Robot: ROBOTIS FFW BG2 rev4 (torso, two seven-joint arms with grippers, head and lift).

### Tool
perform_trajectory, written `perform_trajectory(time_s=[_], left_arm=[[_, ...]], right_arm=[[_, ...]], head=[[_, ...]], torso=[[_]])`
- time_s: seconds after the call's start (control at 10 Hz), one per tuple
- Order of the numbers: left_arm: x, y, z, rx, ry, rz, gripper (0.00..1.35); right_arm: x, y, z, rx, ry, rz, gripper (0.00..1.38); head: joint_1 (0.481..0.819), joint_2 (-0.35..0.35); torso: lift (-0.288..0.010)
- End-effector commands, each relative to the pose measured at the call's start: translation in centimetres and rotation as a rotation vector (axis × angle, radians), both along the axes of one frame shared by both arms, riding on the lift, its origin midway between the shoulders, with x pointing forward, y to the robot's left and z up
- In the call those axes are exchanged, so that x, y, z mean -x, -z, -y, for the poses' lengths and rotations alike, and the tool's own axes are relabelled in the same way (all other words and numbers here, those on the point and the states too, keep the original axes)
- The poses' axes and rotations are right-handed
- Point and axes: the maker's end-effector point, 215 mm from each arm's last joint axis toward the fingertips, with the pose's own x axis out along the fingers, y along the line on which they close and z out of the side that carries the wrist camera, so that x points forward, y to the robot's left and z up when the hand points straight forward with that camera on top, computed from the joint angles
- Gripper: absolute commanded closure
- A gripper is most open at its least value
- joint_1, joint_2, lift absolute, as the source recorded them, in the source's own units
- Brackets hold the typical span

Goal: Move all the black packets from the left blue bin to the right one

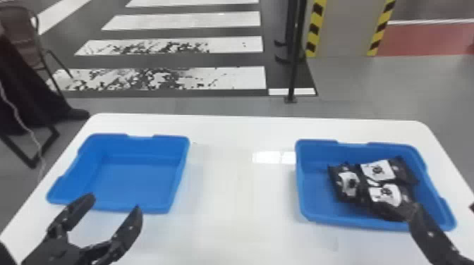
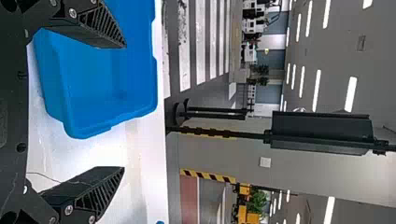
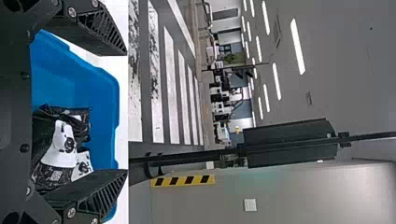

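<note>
Packets (image 1: 377,170), black with white labels, are lying heaped together beside the right gripper (image 1: 443,208), toward the right side of the right blue bin (image 1: 314,193). One finger is reaching over the bin's near rim, its tip showing just beside the nearest packet; whether they are touching, I cannot tell. In the right wrist view, both fingers are standing wide apart, and the packets are showing in the gap between them. The left gripper (image 1: 114,203) is hanging by the near rim of the left blue bin (image 1: 130,179), its fingers spreading well apart too.

The right bin is holding the packets, some overlapping; the left bin is showing its blue bottom.

Both bins are sitting well apart on a white table (image 1: 236,197), which is catching a bright reflection. Beyond it, white stripes (image 1: 225,21) are crossing the dark floor, a black post (image 1: 294,63) is standing upright, and a chair (image 1: 21,30) is standing at the left.
</note>
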Motion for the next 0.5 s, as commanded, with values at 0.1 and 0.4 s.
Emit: perform_trajectory(time_s=[0.1, 0.4], left_arm=[[0.01, 0.00, 0.01, 0.004, -0.002, 0.000, 0.15], [0.01, -0.10, -0.08, 0.004, -0.003, 0.003, 0.15]], right_arm=[[-0.07, -0.12, -0.08, -0.005, -0.001, 0.004, 0.14], [0.06, -0.01, -0.07, -0.013, 0.000, -0.001, 0.14]], head=[[0.695, 0.073], [0.695, 0.074]], torso=[[-0.150], [-0.150]])
